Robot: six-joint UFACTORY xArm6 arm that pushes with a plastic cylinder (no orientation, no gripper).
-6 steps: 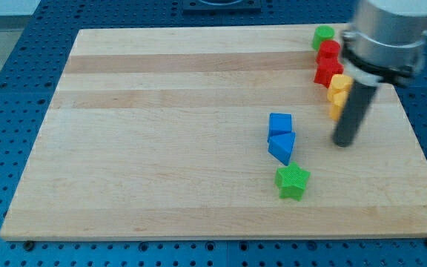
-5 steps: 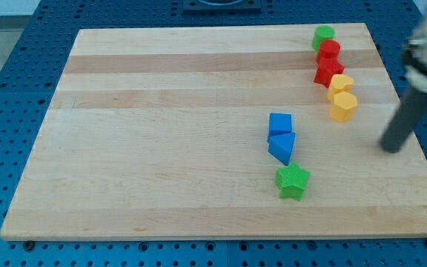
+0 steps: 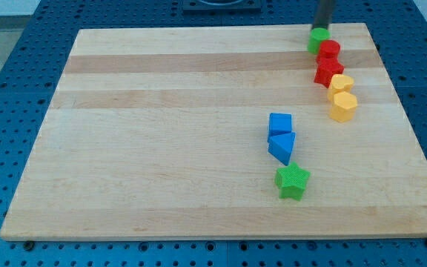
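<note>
My tip stands at the view's top right, at the board's far edge, right above the green cylinder and touching or nearly touching it. Below the green cylinder run a red cylinder, a red block, a yellow block and a yellow hexagonal block in a close column. Near the board's middle sit a blue cube and a blue triangular block, touching each other. A green star block lies just below them.
The wooden board rests on a blue perforated table. All the blocks lie in the board's right half.
The rod has swung from the board's right side, beside the yellow blocks, up to the top edge by the green cylinder. Only the green cylinder has visibly moved, slightly to the left.
</note>
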